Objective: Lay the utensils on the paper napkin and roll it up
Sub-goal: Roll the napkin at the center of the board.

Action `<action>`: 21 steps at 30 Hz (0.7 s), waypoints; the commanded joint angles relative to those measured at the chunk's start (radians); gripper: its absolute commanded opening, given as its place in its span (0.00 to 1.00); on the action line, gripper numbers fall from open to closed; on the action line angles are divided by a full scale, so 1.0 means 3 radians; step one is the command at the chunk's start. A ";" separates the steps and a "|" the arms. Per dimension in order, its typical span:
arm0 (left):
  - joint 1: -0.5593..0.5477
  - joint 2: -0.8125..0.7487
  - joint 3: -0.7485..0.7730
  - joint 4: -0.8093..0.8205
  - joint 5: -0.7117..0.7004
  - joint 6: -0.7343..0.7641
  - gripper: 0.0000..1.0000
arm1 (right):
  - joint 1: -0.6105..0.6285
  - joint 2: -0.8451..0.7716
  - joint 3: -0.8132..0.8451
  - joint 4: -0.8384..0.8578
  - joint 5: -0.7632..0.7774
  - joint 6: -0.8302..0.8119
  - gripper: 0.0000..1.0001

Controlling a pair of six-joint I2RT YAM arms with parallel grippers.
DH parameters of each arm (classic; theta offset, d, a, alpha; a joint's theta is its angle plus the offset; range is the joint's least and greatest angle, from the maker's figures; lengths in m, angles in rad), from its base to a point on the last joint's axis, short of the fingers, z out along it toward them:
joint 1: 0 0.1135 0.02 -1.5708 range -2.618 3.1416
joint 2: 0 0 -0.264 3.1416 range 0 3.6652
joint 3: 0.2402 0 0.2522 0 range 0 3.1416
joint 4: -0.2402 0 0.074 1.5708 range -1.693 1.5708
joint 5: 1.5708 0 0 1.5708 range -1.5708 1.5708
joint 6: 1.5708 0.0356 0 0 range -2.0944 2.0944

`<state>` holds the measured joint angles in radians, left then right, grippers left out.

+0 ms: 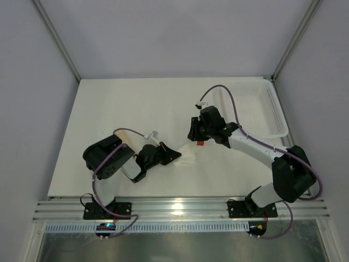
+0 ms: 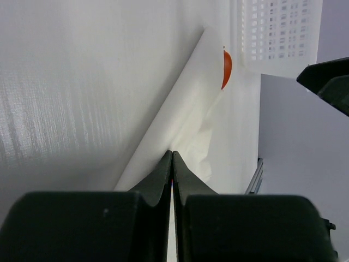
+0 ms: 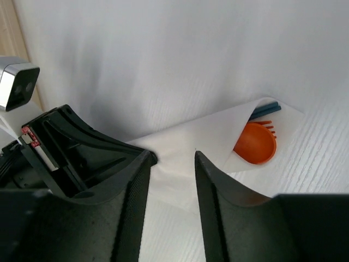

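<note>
Fingers of left hand (image 2: 172, 158) pinched shut on near end of paper napkin (image 3: 191, 136), likely anchoring the roll on worktop (image 1: 120, 109). Right hand (image 3: 173, 157) partly open over its middle, gripping nothing. Utensils (image 3: 254, 143) wrapped inside, orange end protruding beyond.

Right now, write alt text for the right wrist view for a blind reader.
The right gripper hangs with its fingers apart over the paper napkin, which is folded over an orange spoon and blue handle tips that poke out of the fold at right.
</note>
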<state>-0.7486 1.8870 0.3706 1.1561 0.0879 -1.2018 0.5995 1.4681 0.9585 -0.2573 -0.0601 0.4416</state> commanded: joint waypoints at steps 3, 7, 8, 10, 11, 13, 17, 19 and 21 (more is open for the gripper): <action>-0.0092 0.0127 -0.0095 -0.1010 -0.0252 0.0130 0.00 | -0.0050 0.0132 -0.0050 0.0443 -0.0498 0.0103 0.17; -0.0153 0.0051 -0.0095 -0.1118 -0.0369 0.0100 0.00 | -0.0060 0.0367 -0.0147 0.0963 -0.0801 0.0241 0.04; -0.0158 0.0030 -0.0095 -0.1153 -0.0385 0.0100 0.00 | -0.0065 0.0398 -0.0198 0.1051 -0.0858 0.0287 0.03; -0.0158 0.0020 -0.0100 -0.1159 -0.0385 0.0100 0.00 | -0.0081 0.0480 -0.0239 0.1220 -0.0995 0.0333 0.04; -0.0163 0.0020 -0.0100 -0.1164 -0.0385 0.0100 0.00 | -0.0081 0.0511 -0.0280 0.1368 -0.1037 0.0358 0.04; -0.0158 0.0025 -0.0105 -0.1164 -0.0385 0.0095 0.00 | -0.0091 0.0572 -0.0311 0.1557 -0.1174 0.0435 0.04; -0.0163 0.0030 -0.0115 -0.1144 -0.0395 0.0079 0.00 | -0.0091 0.0761 -0.0352 0.1640 -0.1206 0.0507 0.03; -0.0158 0.0025 -0.0121 -0.1154 -0.0406 0.0074 0.00 | -0.0091 0.0807 -0.0377 0.1640 -0.1191 0.0497 0.04; -0.0163 0.0030 -0.0121 -0.1154 -0.0406 0.0074 0.00 | -0.0091 0.0869 -0.0388 0.1620 -0.1124 0.0502 0.04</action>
<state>-0.7876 1.8519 0.3775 1.0901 0.0036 -1.2301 0.5781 1.7130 0.8501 0.1577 -0.3954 0.5789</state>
